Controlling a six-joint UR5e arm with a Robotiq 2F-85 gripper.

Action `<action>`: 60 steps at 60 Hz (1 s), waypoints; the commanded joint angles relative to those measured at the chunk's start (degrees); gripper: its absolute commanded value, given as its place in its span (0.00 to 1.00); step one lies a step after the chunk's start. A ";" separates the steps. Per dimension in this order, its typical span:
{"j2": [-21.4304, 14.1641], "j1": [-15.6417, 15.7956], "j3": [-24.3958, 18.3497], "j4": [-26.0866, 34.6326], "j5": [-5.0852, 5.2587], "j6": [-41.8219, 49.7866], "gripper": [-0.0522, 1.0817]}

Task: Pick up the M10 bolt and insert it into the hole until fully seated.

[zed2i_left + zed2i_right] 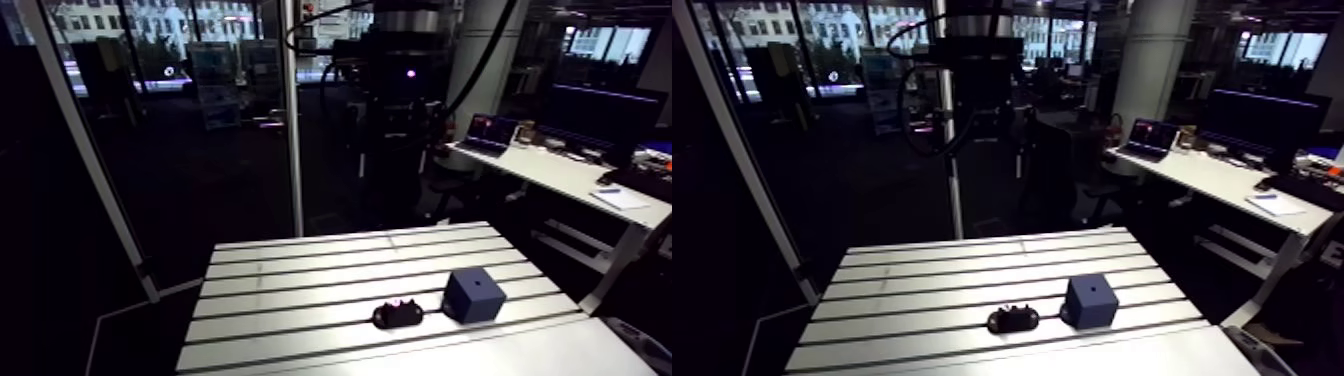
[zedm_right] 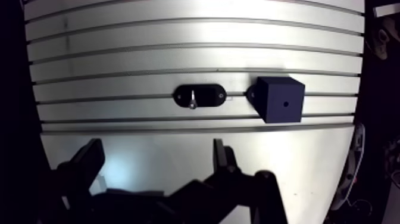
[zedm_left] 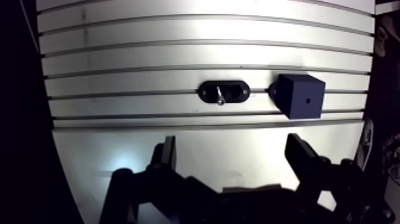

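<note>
You're looking at the M10 bolt [image 3: 219,95] sitting in a black oval holder [image 3: 237,92], its silver metal showing against the black. It's too small to say whether it's standing upright or leaning. The holder is lying flat on the slotted table [image 3: 178,53], straddling one of the slots. Just beside it along the same slot, with a thin gap between them, a dark blue cube [image 3: 302,96] is resting on the table. The cube is square to the slots, so one flat side is facing the holder. A small round hole [image 3: 308,100] is showing in the cube's top face, and nothing is sitting in it. The gripper [image 3: 231,143] is hovering over a bare stretch of table, well clear of both parts. Its fingers [image 3: 166,158] are spread wide and gripping nothing, with only table surface showing between them. From the wrist view, the holder is lying ahead of the gap between the fingers, and the cube is lying ahead of one finger. In the arm view, holder and cube are sitting near the table's close edge.
</note>
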 commanded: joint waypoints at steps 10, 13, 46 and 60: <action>0.01 -1.71 7.42 -7.05 -0.01 -2.90 0.05; 0.01 -2.58 8.33 -7.48 -0.01 -3.27 0.05; 0.79 -4.51 16.67 -15.89 0.79 -3.83 0.05; 1.24 -4.51 20.78 -22.08 0.87 -4.72 0.05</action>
